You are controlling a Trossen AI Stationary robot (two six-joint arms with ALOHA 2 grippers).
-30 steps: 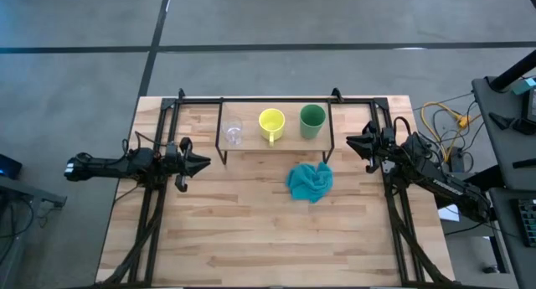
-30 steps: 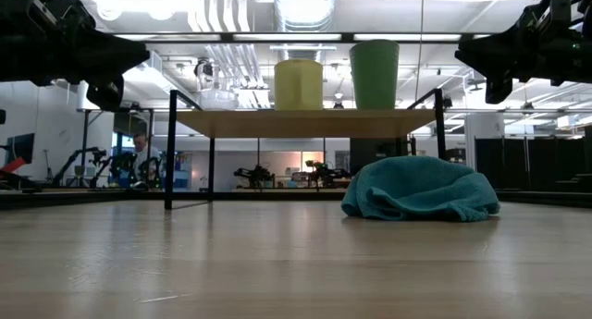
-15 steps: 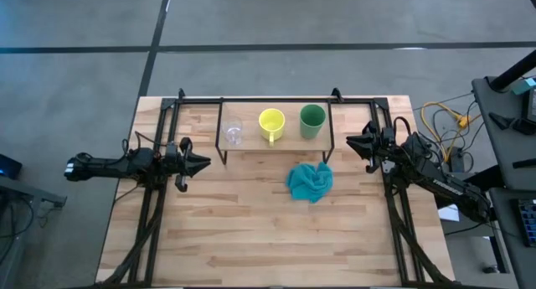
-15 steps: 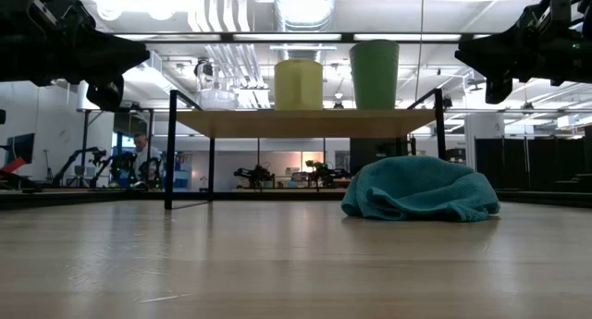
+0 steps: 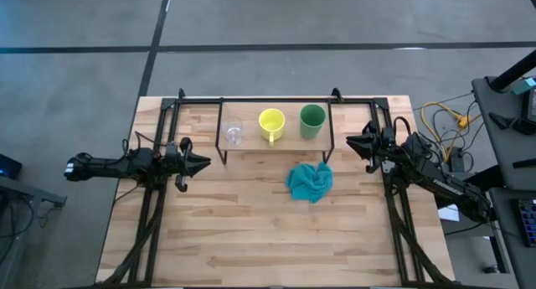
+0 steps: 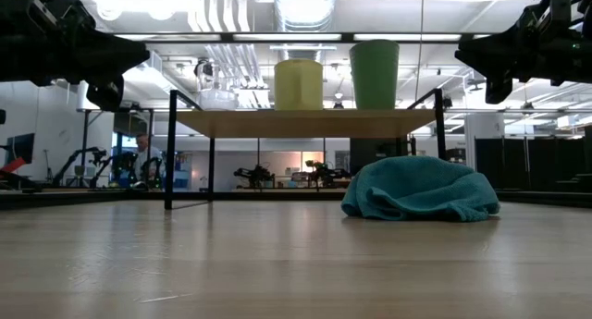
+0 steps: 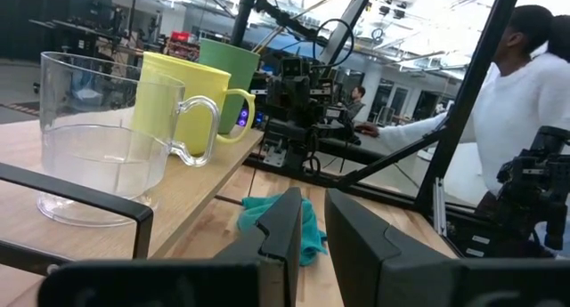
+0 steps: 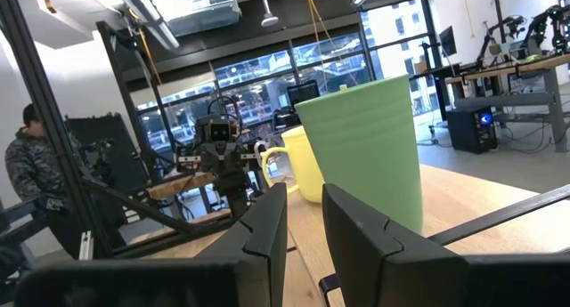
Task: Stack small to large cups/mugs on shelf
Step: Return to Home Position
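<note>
Left wrist view first: left tool hangs off one end of the shelf, above the table. Its fingers are narrow w/ only a slit btwn them, nothing held.

Nearest ahead of it stands the glass cup, upright nr the plank's end, just behind the black frame bar. Next beyond is the yellow mug, handle turned toward the cloth side; high view shows a gap btwn it and the glass. Farthest from this tool is the green cup. So all 3 sit on the shelf in a row, small to large, side by side, not nested.

Teal cloth lies crumpled on the table, lower than the tool and beside the shelf. Farther on, right tool faces back from the shelf's other end, also narrow and empty, w/ the green cup nearest it but clear of it. Beyond the table a person in a white top sits.

Stacking isn't done yet; the cups still have to be stacked. Risks:
- Either tool swinging inward could clip the frame and jolt the shelf.
- The glass cup is light and nr the edge, so it's likeliest to slide or tip.
- A low sweep could snag the cloth.
</note>
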